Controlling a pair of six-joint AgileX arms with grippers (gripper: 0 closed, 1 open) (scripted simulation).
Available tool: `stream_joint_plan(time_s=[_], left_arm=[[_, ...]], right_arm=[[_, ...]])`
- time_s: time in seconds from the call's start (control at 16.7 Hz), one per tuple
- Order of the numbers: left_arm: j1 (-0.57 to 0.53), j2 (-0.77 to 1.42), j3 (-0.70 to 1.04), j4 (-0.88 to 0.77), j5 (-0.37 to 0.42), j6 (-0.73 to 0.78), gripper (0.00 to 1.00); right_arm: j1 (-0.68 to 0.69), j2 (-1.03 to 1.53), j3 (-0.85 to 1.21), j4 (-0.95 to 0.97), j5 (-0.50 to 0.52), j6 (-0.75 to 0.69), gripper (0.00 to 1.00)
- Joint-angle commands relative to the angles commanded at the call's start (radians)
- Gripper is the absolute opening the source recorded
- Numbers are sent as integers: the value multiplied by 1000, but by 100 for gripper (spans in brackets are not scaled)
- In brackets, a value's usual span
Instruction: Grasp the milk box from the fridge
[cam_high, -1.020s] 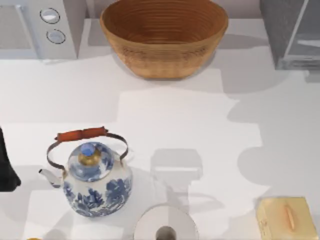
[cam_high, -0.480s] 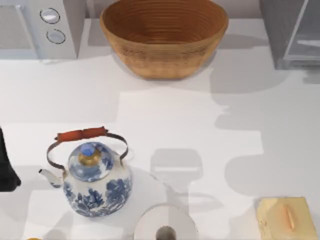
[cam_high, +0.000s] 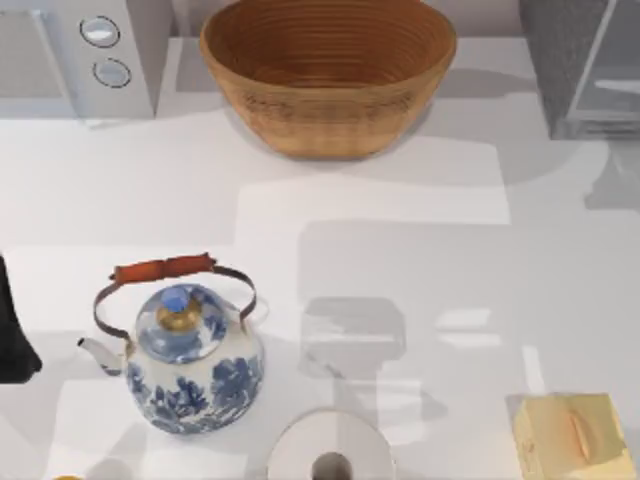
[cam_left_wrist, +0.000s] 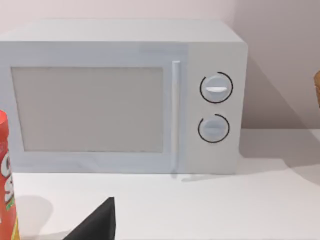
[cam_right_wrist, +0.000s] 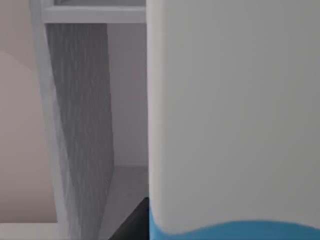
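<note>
Now: milk box (cam_right_wrist: 232, 115) looms upright right against the right wrist cam, in front of fridge (cam_right_wrist: 80, 125) at bench's far right corner. R arm nearest. R pincer grip: can't tell. L arm parked facing microwave (cam_left_wrist: 125, 95).

Bright, even light falls on the white table (cam_high: 400, 200) from above, laying soft grey blocky shadows across its middle and right side. The basket (cam_high: 328, 70) darkens the table at its near rim, and the kettle (cam_high: 190, 360) throws a faint shadow to its right. No glare shows anywhere. In the right wrist view the milk box (cam_right_wrist: 235, 115) stands very close and looks soft, in front of the fridge (cam_right_wrist: 80, 125).
</note>
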Motion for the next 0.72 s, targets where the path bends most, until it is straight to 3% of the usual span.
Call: stream_joint_plan(time_s=[0.72], left_arm=[[0,0,0,0,0,0,100]], right_arm=[[147,-1095,-487,-596,128,-6,0]])
